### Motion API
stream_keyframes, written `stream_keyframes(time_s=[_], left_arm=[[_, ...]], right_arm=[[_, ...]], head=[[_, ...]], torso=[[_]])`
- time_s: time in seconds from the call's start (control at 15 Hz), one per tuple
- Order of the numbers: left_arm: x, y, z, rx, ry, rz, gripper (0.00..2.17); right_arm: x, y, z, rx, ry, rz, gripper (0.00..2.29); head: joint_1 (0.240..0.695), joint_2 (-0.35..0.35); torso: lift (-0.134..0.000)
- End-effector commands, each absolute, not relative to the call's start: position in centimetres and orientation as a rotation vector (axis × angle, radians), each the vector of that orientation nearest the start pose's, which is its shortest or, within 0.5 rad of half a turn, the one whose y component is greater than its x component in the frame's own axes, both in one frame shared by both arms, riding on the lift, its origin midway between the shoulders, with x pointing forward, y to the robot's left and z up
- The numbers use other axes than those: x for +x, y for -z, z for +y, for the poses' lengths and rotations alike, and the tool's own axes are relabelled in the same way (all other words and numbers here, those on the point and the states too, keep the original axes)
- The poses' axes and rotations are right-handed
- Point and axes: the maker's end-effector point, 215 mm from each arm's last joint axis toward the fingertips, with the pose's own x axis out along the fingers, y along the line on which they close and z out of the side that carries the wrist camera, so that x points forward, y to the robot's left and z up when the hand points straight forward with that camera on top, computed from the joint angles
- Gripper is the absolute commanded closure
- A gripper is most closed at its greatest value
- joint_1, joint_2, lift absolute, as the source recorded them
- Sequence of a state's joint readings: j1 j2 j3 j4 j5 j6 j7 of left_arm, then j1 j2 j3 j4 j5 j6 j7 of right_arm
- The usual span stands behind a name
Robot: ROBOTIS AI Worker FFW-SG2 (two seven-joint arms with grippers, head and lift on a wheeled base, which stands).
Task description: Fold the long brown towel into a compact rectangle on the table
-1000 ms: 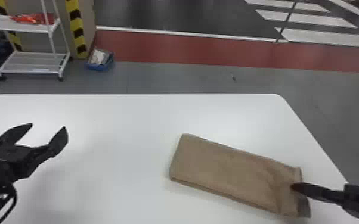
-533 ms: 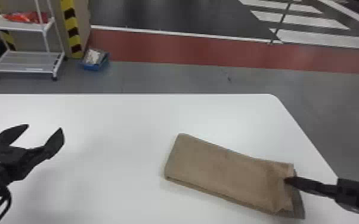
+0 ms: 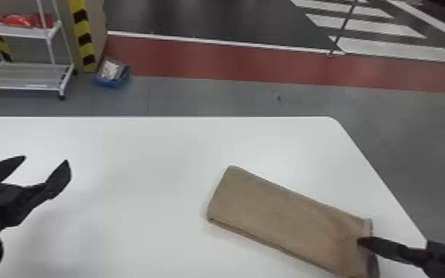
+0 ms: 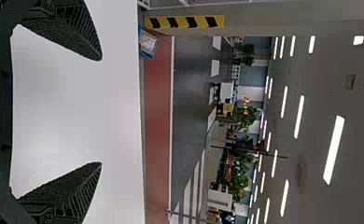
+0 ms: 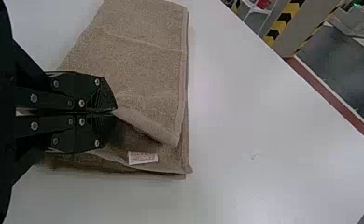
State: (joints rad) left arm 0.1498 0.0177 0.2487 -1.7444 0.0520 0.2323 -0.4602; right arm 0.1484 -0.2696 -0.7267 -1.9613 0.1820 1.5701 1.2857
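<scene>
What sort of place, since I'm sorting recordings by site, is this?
Probably a large indoor workshop or test hall, judging by the ceiling lights, the yellow-and-black hazard stripes and the white floor markings.

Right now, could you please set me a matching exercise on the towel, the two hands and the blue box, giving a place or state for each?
1. Towel
2. Left hand
3. Right hand
4. Blue box

A. Fingers closed on brown cloth
B. On the floor beyond the table
C. Lying folded on the white tabletop
D. Fingers spread, nothing between them

Pairs: 1-C, 2-D, 3-A, 4-B.
</scene>
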Motion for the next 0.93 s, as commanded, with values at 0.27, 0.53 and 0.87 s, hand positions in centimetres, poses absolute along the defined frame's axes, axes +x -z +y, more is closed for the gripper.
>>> stream_keyframes(time_s=[0.27,0.53,0.87], left_arm=[[53.2,39.1,27.5,-0.067,0.225,0.189,0.08],[53.2,39.1,27.4,-0.066,0.227,0.189,0.08],[53.2,39.1,28.0,-0.062,0.220,0.191,0.08]], right_arm=[[36.8,41.3,-44.6,0.662,-0.161,0.882,1.11],[41.2,40.4,-45.4,0.604,-0.132,0.899,1.11],[45.3,39.0,-45.2,0.579,-0.132,0.898,1.11]], head=[[0.695,-0.206],[0.695,-0.212],[0.695,-0.208]], torso=[[-0.124],[-0.124],[-0.124]])
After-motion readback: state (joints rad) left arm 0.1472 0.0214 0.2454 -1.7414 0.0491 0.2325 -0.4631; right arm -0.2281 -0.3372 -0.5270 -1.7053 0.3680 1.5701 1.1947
